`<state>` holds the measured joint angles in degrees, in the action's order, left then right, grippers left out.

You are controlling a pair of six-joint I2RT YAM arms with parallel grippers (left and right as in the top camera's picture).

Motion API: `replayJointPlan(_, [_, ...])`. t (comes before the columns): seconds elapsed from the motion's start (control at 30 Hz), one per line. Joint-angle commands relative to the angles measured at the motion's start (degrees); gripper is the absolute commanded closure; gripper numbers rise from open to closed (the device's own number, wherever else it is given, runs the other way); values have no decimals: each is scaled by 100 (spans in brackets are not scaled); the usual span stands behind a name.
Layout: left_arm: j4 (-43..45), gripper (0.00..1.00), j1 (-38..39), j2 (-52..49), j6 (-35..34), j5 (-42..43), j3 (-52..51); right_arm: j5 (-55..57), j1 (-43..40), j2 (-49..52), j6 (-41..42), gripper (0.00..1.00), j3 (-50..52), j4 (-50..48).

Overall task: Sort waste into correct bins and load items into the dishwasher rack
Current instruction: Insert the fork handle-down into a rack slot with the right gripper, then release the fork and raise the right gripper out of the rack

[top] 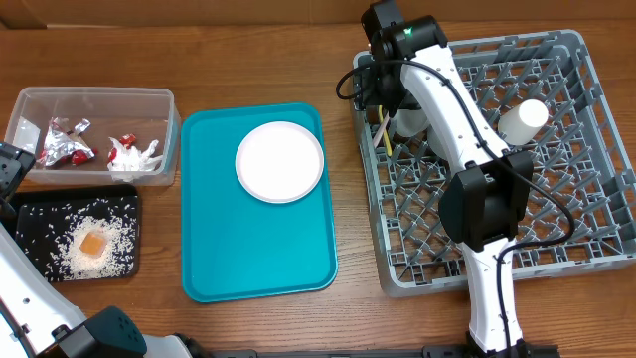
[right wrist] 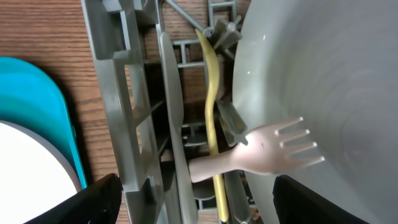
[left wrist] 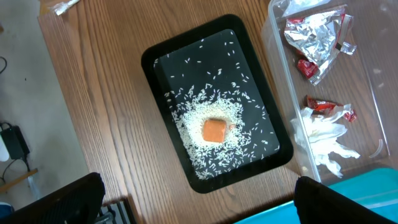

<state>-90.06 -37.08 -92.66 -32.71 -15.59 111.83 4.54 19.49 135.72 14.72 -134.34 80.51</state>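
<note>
Loading was in hand: forks (right wrist: 273,149) lay at the left edge of the rack (top: 571,42), right pincer (right wrist: 196,186) apart and empty above them; left pincer (left wrist: 199,199) likewise apart. The plate (top: 280,161) left of the rack likely needed lifting next.

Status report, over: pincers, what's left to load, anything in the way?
Left pincer open above black tray. Right pincer open at rack edge, empty. White plate waits on teal tray, unloaded. Nothing on it.
</note>
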Motion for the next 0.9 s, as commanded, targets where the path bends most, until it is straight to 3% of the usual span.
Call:
replayJointPlan(0.0, [-4, 0, -2, 42, -74, 20, 15, 63, -17, 7, 79, 19, 15, -61])
replayJointPlan(0.13, [-4, 0, -2, 42, -74, 20, 15, 732, -15, 7, 667, 19, 15, -9])
replayJointPlan(0.37, [-7, 0, -2, 42, -74, 20, 15, 789, 4, 9, 680, 19, 15, -144])
replayJointPlan(0.87, [-4, 0, -2, 42, -74, 20, 15, 168, 4, 120, 739, 20, 155, -579])
